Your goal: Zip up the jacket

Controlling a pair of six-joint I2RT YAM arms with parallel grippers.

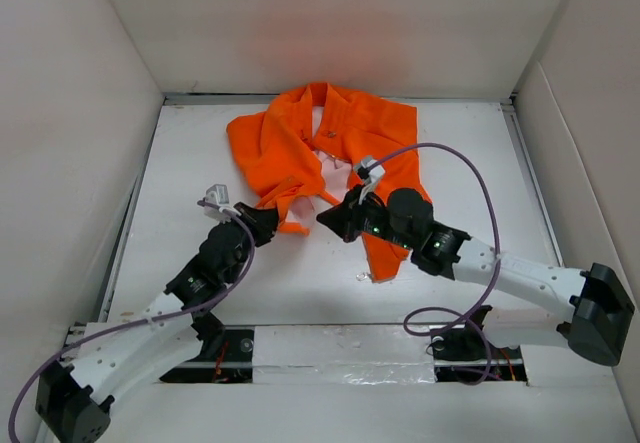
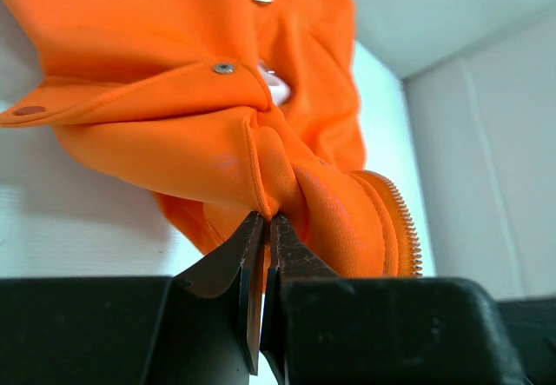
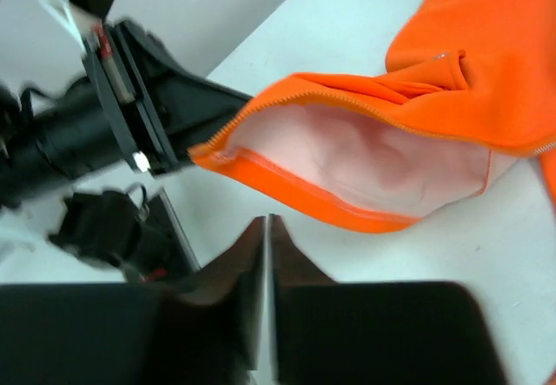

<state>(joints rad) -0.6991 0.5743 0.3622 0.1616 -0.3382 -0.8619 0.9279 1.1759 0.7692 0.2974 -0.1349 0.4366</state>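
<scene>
The orange jacket [image 1: 290,143] lies crumpled and open on the white table, collar toward the back. My left gripper [image 1: 272,225] is shut on a fold at the jacket's lower front corner; in the left wrist view the fingers [image 2: 267,220] pinch orange fabric [image 2: 174,142] beside the zipper teeth [image 2: 405,229]. My right gripper [image 1: 326,219] is shut and empty, just right of the left one. In the right wrist view its tips [image 3: 267,222] sit just below the lifted hem [image 3: 304,189], with pale lining [image 3: 365,159] showing. The left gripper [image 3: 178,146] holds that hem's corner.
White walls enclose the table [image 1: 200,163] on the left, back and right. A purple cable [image 1: 482,188] loops above the right arm. A strip of the jacket [image 1: 385,253] hangs toward the front, under the right wrist.
</scene>
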